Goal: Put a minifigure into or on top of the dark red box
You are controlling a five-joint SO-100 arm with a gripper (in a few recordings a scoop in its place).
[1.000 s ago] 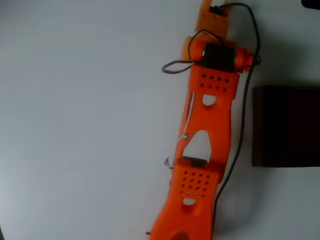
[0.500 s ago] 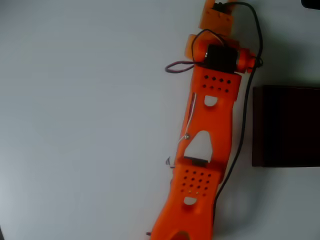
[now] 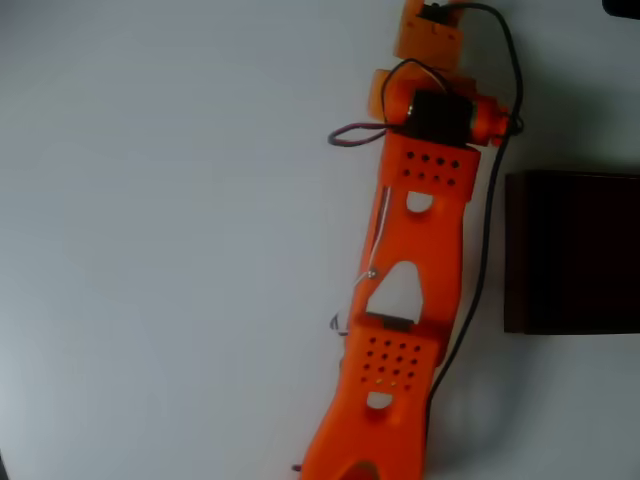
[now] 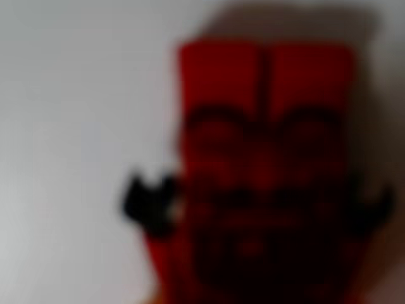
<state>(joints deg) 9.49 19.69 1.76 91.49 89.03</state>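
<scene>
Wrist view: the minifigure (image 4: 266, 171), blurred, very close to the lens, legs toward the top. Overhead view: the orange arm (image 3: 405, 300) lies left of the dark red box (image 3: 572, 252), whose visible interior appears empty. Placement remains undone; the gripper is closed on the figure.

Red minifigure (image 4: 266, 164), maroon box (image 3: 575, 250), orange arm (image 3: 410, 300).
</scene>
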